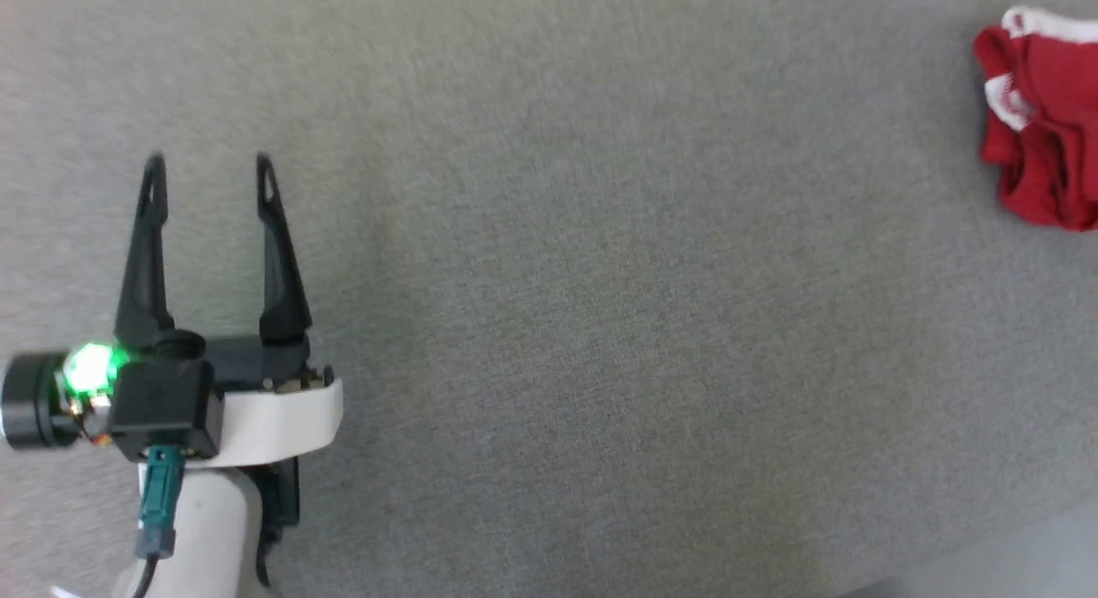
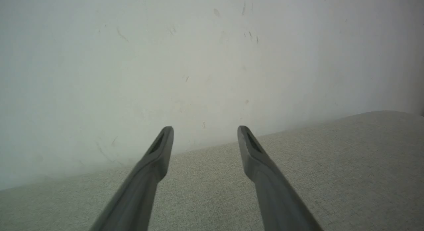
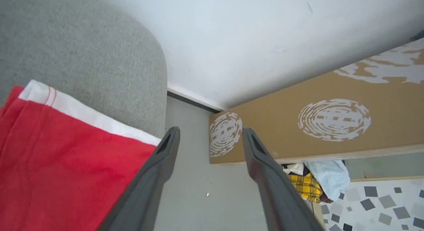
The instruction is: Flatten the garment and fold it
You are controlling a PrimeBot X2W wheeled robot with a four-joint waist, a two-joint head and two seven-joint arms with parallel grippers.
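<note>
The garment (image 1: 1042, 122) is a red bundle with white trim, crumpled at the far right edge of the grey fabric surface (image 1: 600, 280) in the head view. My left gripper (image 1: 208, 173) stands open at the lower left, far from it, with nothing between its fingers (image 2: 159, 151). In the right wrist view the garment (image 3: 63, 158) lies at the lower left as flat red cloth with a white band along its edge. My right gripper (image 3: 210, 135) is open just off that cloth, over the floor beyond the surface's corner, holding nothing.
A pale wall (image 2: 198, 58) rises behind the grey surface. Past the surface's rounded corner I see grey floor (image 3: 195, 191), a brown board with white prints (image 3: 314, 125), and a pile of yellow checked and light blue cloth (image 3: 314, 184).
</note>
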